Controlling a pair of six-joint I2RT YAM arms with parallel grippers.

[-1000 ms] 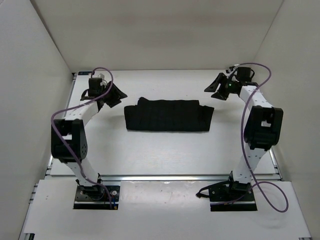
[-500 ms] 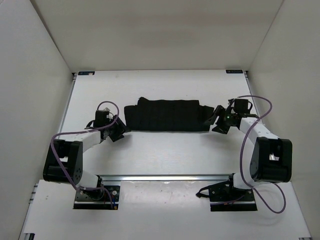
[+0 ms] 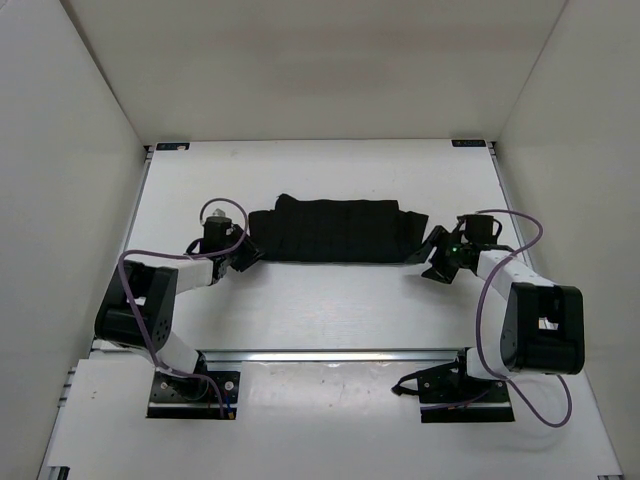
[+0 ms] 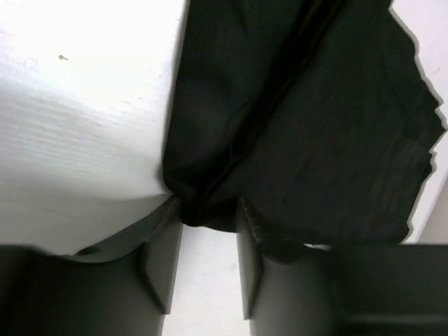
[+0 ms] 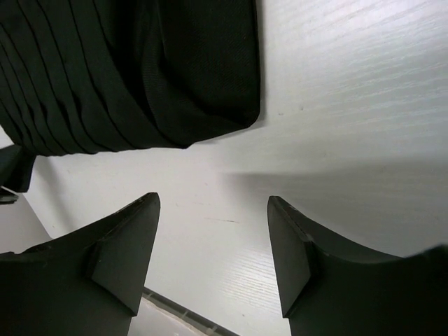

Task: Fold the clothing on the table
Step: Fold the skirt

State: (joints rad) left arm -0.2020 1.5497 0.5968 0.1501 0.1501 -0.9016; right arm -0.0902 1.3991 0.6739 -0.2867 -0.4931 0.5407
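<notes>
The clothing (image 3: pixel 335 231) lies on the table (image 3: pixel 300 305) as one wide, flat band, with my two grippers at either end of it. At its ends I see layered edges, so it may already be doubled over once along its length, though I cannot be sure. I judge that most of the folding is left: no end is lifted and no corner has been carried across, and the band is at full width. This looks like the moment of taking hold of the two near corners.

My left gripper (image 4: pixel 208 210) is at the clothing's near left corner. It is partly open, and the rounded corner fold bulges in between the fingertips (image 4: pixel 164 245), touching both. I cannot tell that it is pinched firmly yet, so I count nothing as held.

My right gripper (image 5: pixel 213 203) is spread wide and empty. It sits just short of the clothing's near right corner, with bare white surface between the fingers (image 5: pixel 126 238).

Both arms are low and folded down, elbows out to the sides of the clothing, forearms angled inward toward its near corners, wrists close to the surface.
</notes>
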